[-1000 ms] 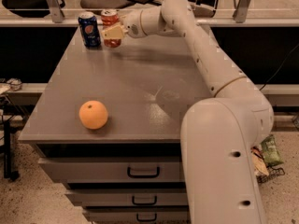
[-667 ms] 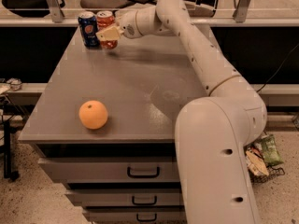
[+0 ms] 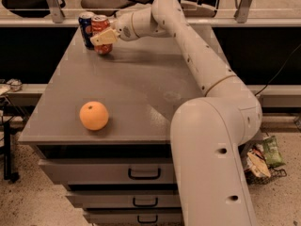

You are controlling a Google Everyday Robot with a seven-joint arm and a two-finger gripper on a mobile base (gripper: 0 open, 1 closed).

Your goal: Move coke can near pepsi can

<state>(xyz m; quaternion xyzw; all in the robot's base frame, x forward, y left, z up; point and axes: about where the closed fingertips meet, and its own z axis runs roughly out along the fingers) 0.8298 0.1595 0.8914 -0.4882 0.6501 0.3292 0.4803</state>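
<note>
Two cans: coke can (image 3: 100,23) and pepsi can (image 3: 86,29), both upright.
Coke can position: just beside the pepsi can, on its right in the camera view; whether they touch cannot be told.
Gripper (image 3: 102,37): right of the pepsi can, fingers open around the coke can's middle, one finger (image 3: 105,36) across its front.
Orange (image 3: 94,116): well apart from the pepsi can, nearer the camera.
Table (image 3: 141,88): grey top carrying the pepsi can.
</note>
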